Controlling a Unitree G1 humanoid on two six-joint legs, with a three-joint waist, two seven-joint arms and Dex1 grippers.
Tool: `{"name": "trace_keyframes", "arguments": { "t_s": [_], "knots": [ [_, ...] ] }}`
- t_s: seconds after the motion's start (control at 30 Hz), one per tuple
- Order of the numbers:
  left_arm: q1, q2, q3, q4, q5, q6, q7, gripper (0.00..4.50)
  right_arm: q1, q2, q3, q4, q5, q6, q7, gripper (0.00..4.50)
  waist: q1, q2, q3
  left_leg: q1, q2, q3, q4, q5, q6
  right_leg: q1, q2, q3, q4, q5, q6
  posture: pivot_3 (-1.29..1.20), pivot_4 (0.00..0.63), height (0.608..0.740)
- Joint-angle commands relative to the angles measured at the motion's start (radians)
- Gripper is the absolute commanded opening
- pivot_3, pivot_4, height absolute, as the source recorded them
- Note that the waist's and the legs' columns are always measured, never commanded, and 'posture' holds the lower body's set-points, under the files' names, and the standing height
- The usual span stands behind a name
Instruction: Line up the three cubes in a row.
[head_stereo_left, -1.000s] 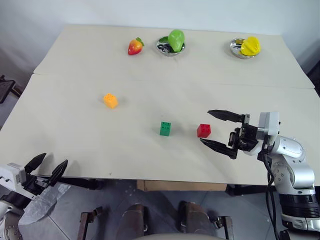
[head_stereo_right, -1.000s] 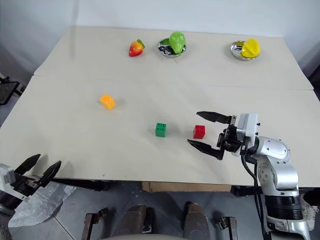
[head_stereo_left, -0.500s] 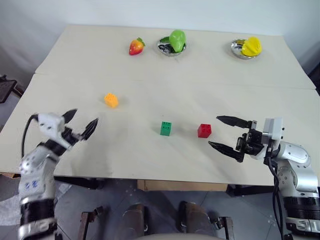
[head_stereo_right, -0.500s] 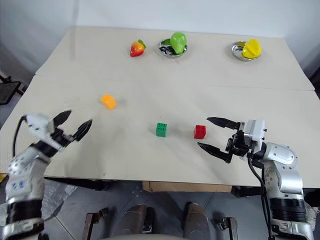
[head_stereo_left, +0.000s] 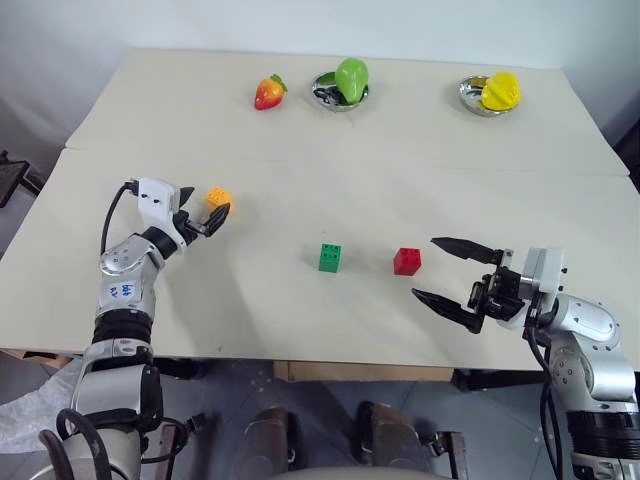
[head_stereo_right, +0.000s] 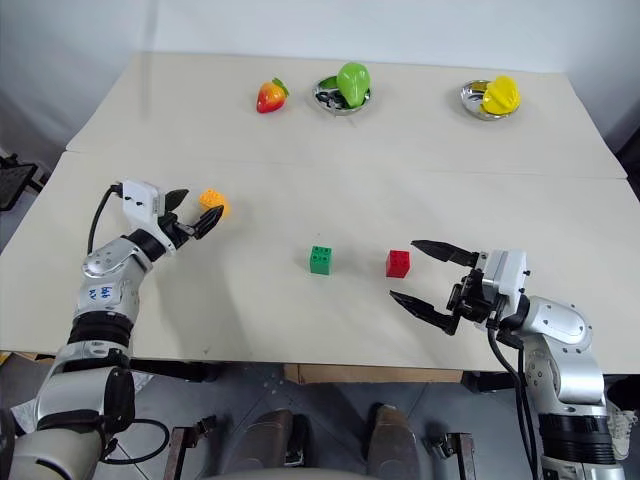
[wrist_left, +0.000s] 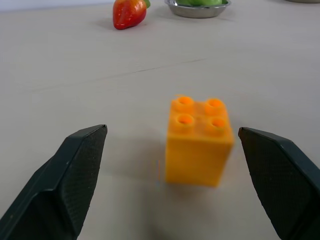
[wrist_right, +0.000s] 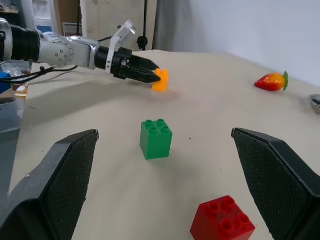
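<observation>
- Left eye view: green cube and red cube sit side by side; orange-yellow cube lies well apart from the green cube, unaligned.
- Left gripper is spread around the orange-yellow cube, not yet gripping.
- Right gripper is spread, empty, beside the red cube.

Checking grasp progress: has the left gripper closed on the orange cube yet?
No: the left gripper stands wide open, with the orange cube untouched between its fingers.

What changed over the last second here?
The left claw swung up from below the table edge to the orange cube, open around it, not gripping. The right claw drew back slightly from the red cube. All cubes stayed put.
</observation>
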Motion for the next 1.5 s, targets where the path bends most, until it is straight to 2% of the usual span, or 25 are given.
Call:
{"name": "trace_keyframes", "arguments": {
  "t_s": [0.03, 0.17, 0.3, 0.4, 0.47, 0.57, 0.7, 0.8, 1.0, 1.27, 1.43, 1.5],
  "knots": [
    [-0.062, 0.015, -0.014, 0.088, 0.020, -0.033, -0.043, 4.47, 0.008, 0.005, -0.002, -0.053, 0.008, 0.006, -0.028, 4.50, 0.000, 0.000, 0.000, 0.000, 0.000, 0.001, 0.000, 0.000, 0.000, 0.000, 0.000, 0.000, 0.000, 0.000, 0.000, 0.00, 0.150, 0.740],
    [-0.097, 0.022, -0.018, 0.142, 0.026, -0.047, -0.073, 3.63, 0.011, 0.005, 0.005, -0.069, 0.005, 0.011, -0.051, 4.50, 0.000, 0.000, 0.000, -0.001, 0.000, 0.003, 0.000, 0.000, 0.000, 0.000, 0.000, 0.000, 0.000, 0.000, 0.000, 0.00, 0.150, 0.740],
    [-0.093, 0.034, -0.012, 0.165, 0.031, -0.087, -0.086, 2.40, 0.027, 0.003, -0.004, -0.092, 0.014, 0.023, -0.081, 4.50, 0.000, 0.000, 0.000, -0.001, 0.000, 0.005, 0.000, 0.000, 0.000, 0.000, 0.000, 0.000, 0.000, 0.000, 0.000, 0.00, 0.150, 0.740],
    [-0.068, 0.036, -0.014, 0.165, 0.013, -0.123, -0.191, 1.48, 0.054, 0.008, -0.040, -0.127, 0.045, 0.050, -0.137, 4.50, 0.000, 0.000, 0.000, -0.001, 0.000, 0.005, 0.000, 0.000, 0.000, 0.000, 0.000, 0.000, 0.000, 0.000, 0.000, 0.00, 0.150, 0.740],
    [-0.054, 0.048, -0.011, 0.154, -0.009, -0.117, -0.297, 1.48, 0.086, -0.003, -0.062, -0.146, 0.054, 0.056, -0.144, 4.50, 0.001, 0.000, 0.000, -0.001, 0.000, 0.007, 0.000, 0.000, 0.000, 0.000, 0.000, 0.000, 0.000, 0.000, 0.000, 0.00, 0.150, 0.740],
    [-0.016, 0.111, -0.105, 0.071, 0.040, -0.218, -0.524, 1.48, 0.131, -0.043, -0.100, -0.186, 0.094, 0.096, -0.128, 4.50, -0.001, 0.000, 0.000, -0.001, 0.000, 0.008, 0.000, 0.000, 0.000, -0.001, 0.000, 0.000, 0.000, 0.000, 0.000, 0.00, 0.150, 0.740],
    [-0.014, 0.157, -0.120, -0.037, -0.054, -0.221, -0.822, 1.48, 0.168, -0.103, -0.149, -0.212, 0.152, 0.153, -0.084, 4.50, 0.000, 0.000, 0.000, -0.001, 0.001, 0.009, 0.000, 0.000, 0.000, -0.001, 0.000, 0.000, 0.000, 0.000, 0.000, 0.00, 0.150, 0.740],
    [-0.052, 0.165, -0.137, 0.012, -0.040, -0.254, -0.905, 1.48, 0.231, -0.149, -0.151, -0.208, 0.142, 0.147, 0.007, 4.50, 0.004, 0.000, 0.000, -0.001, 0.001, 0.008, 0.001, 0.000, 0.000, -0.001, 0.000, 0.000, 0.000, 0.000, 0.000, 0.00, 0.150, 0.740],
    [-0.177, 0.106, -0.204, 0.220, 0.058, -0.362, -0.910, 1.48, 0.273, -0.166, -0.131, -0.172, 0.102, 0.108, 0.098, 4.50, 0.003, 0.000, 0.000, -0.001, 0.000, 0.009, 0.001, -0.001, 0.001, -0.001, 0.000, 0.000, -0.001, 0.000, 0.001, 0.00, 0.150, 0.740],
    [-0.258, 0.046, -0.237, 0.361, 0.155, -0.401, -0.825, 1.48, 0.287, -0.158, -0.141, -0.223, 0.105, 0.135, 0.060, 4.50, 0.002, -0.001, 0.000, -0.001, 0.001, 0.009, 0.001, -0.001, 0.001, -0.001, 0.001, 0.000, -0.001, 0.000, 0.001, 0.00, 0.150, 0.740],
    [-0.274, 0.040, -0.222, 0.394, 0.173, -0.335, -0.755, 1.48, 0.325, -0.153, -0.162, -0.271, 0.115, 0.146, 0.024, 4.50, 0.005, -0.001, 0.000, -0.001, 0.001, 0.008, 0.001, -0.001, 0.001, -0.001, 0.000, 0.000, -0.001, 0.000, 0.001, 0.00, 0.150, 0.740],
    [-0.278, 0.038, -0.211, 0.398, 0.169, -0.313, -0.743, 2.22, 0.336, -0.152, -0.168, -0.280, 0.117, 0.147, 0.017, 4.50, 0.004, -0.001, 0.000, -0.001, 0.001, 0.006, 0.002, -0.001, 0.001, -0.001, 0.000, 0.000, 0.000, 0.000, 0.001, 0.00, 0.150, 0.740]
  ]
}}
